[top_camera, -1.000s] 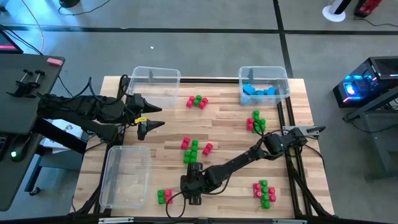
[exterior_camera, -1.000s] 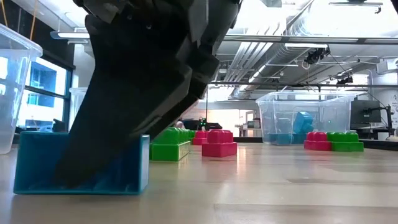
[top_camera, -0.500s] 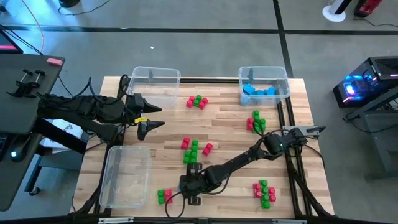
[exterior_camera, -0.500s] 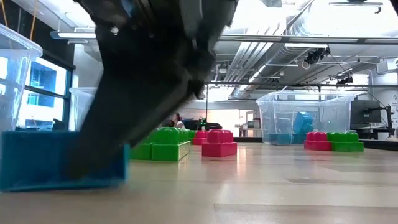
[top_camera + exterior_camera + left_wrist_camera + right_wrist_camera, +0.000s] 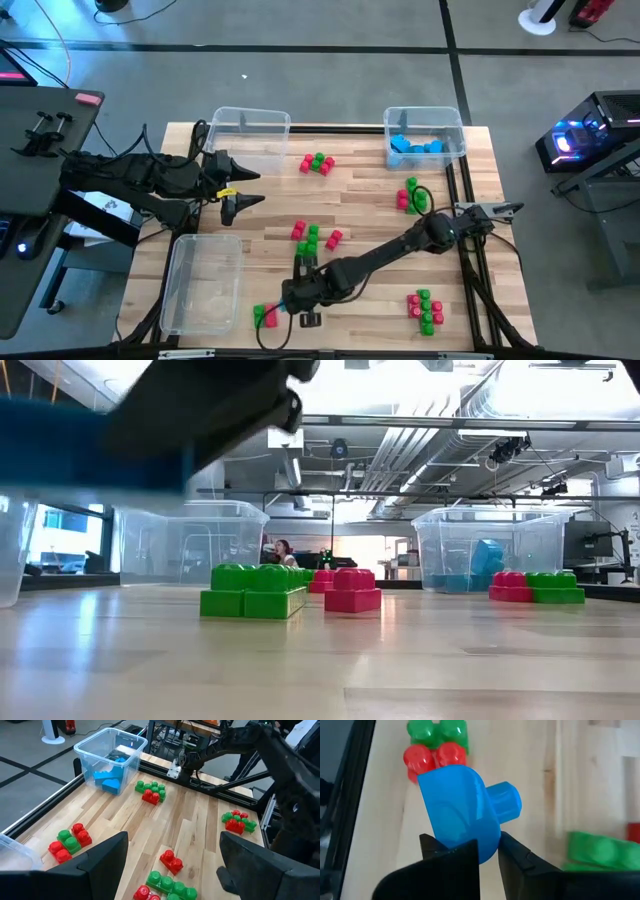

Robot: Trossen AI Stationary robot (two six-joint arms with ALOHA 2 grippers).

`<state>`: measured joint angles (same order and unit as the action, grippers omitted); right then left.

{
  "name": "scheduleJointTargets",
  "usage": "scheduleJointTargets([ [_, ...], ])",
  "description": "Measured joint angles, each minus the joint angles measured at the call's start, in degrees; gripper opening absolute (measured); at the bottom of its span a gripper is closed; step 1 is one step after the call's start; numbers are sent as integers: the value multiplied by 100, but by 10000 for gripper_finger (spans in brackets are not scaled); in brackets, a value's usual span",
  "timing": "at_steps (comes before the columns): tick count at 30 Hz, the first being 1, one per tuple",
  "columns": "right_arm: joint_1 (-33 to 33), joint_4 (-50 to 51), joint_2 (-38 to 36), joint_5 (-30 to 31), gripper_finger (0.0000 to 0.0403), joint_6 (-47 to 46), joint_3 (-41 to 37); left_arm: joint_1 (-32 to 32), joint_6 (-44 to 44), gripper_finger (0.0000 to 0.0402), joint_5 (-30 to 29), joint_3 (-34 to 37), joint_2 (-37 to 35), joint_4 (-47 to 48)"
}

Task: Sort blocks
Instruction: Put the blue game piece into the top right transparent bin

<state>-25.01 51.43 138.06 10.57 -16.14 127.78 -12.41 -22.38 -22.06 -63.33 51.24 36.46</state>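
Right gripper (image 5: pixel 487 851) clamped on blue block (image 5: pixel 465 810), lifted off table (image 5: pixel 370 200). Left gripper (image 5: pixel 245 187) spread wide, empty, near back-left bin (image 5: pixel 250 122).

The blue block (image 5: pixel 90 445) is blurred, seemingly cut off at left.

Reaching long across the tabletop from the right edge toward the near middle, right tool (image 5: pixel 292 297) pinching a blue block (image 5: pixel 465 815) between closed fingers (image 5: pixel 452 857), lifted clear of the surface. Waiting at the left side, left tool (image 5: pixel 245 187) hovering with fingers (image 5: pixel 100 857) spread wide, holding nothing, pointing toward the middle.
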Motion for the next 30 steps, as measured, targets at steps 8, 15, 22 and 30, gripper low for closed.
scheduleJointTargets([
  [8, 209, 980, -428, 163, 4, 400, 390, -1, 225, 300, 81, -2, -251, -436],
  [15, 752, 1857, -1212, 1132, 4, 157, 84, -1, 366, 300, 81, -2, -522, -513],
  [22, 1752, 3093, -1630, 1943, 4, 240, 60, 1, 679, 300, 284, -2, -665, -509],
  [30, 3298, 3797, -2546, 2083, 4, 566, -289, 1, 710, 300, 350, -2, -675, -485],
])
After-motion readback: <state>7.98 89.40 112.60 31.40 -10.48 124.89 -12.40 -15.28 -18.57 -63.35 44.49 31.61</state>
